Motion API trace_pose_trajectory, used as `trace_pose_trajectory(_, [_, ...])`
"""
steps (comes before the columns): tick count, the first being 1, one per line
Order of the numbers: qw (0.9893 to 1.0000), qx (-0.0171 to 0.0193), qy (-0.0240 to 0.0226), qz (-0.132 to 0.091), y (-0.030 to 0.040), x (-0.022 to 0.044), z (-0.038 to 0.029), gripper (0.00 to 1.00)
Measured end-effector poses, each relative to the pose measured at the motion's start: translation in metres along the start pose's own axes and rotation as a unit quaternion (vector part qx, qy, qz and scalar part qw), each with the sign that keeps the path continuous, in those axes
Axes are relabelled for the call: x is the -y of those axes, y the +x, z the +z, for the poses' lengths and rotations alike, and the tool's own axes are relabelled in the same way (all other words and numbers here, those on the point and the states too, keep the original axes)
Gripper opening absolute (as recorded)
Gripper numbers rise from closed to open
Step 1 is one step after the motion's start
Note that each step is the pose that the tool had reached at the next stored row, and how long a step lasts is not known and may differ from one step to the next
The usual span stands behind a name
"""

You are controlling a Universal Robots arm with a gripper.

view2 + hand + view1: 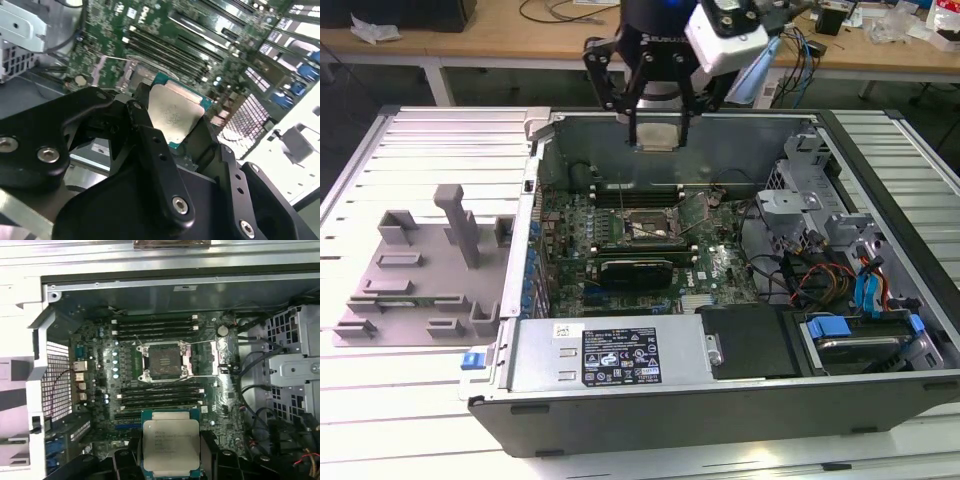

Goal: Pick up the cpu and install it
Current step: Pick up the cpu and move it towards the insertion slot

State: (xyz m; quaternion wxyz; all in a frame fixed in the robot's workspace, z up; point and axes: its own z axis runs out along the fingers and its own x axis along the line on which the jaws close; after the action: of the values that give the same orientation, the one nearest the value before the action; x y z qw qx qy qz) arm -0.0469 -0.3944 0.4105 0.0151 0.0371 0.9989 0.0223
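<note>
My gripper (pixel 658 128) hangs above the back part of the open computer case (pixel 720 405), shut on the cpu (pixel 658 136). The cpu is a flat square chip with a silver top plate and a green rim; in both wrist views it sits between the black fingers (pixel 150 145), at cpu (pixel 175 115) and cpu (pixel 171 446). The silver-framed socket (pixel 165 362) on the green motherboard (pixel 715 268) lies open below, its retention frame swung to the side. In the first wrist view the cpu is held well above the board and off to one side of the socket (pixel 648 222).
Long black empty memory slots (pixel 162 392) flank the socket. A power supply box (pixel 620 355) fills the case's near side. Drive cages (pixel 840 240) and loose cables (pixel 810 280) sit at the exterior view's right. A grey parts fixture (pixel 420 270) lies on the table at the left.
</note>
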Motion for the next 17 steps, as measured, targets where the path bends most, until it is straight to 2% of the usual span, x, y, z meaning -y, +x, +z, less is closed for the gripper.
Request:
trace_pose_trajectory(1, [1.0000, 0.0000, 0.0000, 0.000, -0.0072, -0.0005, 0.0002, 0.55])
trace_pose_trajectory(3, [1.0000, 0.0000, 0.0001, 0.000, -0.0165, -0.0012, 0.0005, 0.55])
trace_pose_trajectory(5, [1.0000, 0.0000, 0.0000, 0.000, -0.0183, -0.0013, 0.0006, 0.55])
trace_pose_trajectory(7, [1.0000, 0.0000, 0.0000, 0.000, -0.0182, -0.0012, 0.0036, 0.55])
trace_pose_trajectory(11, [1.0000, 0.0000, 0.0000, 0.000, -0.0178, -0.0005, 0.0192, 0.55])
trace_pose_trajectory(13, [1.0000, 0.0000, 0.0000, 0.000, -0.0176, -0.0003, 0.0239, 0.55])
trace_pose_trajectory(15, [1.0000, 0.0000, 0.0000, 0.000, -0.0173, 0.0003, 0.0367, 0.55])
trace_pose_trajectory(17, [1.0000, 0.0000, 0.0000, 0.000, -0.0170, 0.0008, 0.0461, 0.55])
